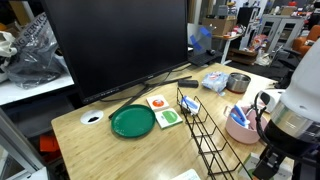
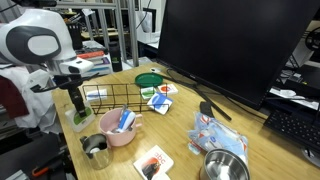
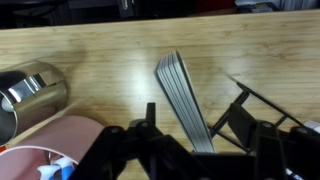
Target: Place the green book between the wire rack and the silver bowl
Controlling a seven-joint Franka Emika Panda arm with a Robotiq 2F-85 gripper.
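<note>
My gripper (image 3: pixel 195 120) is closing on the green book (image 3: pixel 177 82). In the wrist view the book shows edge-on, its pages facing up at the camera. In an exterior view the gripper (image 2: pixel 77 106) is closing on the upright pale green book (image 2: pixel 80 120) at the table's near corner, beside the end of the wire rack (image 2: pixel 115 97). The rack's black wires also show in the wrist view (image 3: pixel 262 100) and in an exterior view (image 1: pixel 205 132). The silver bowl (image 2: pixel 225 167) stands far from the gripper, at the other end of the table, and shows in both exterior views (image 1: pixel 238 82).
A pink bowl (image 2: pixel 120 130) holding blue and white items and a metal cup (image 2: pixel 97 150) stand close to the gripper; both show in the wrist view (image 3: pixel 60 140) (image 3: pixel 30 90). A green plate (image 1: pixel 132 121), picture cards (image 1: pixel 168 117) and a large monitor (image 1: pixel 115 45) lie beyond the rack.
</note>
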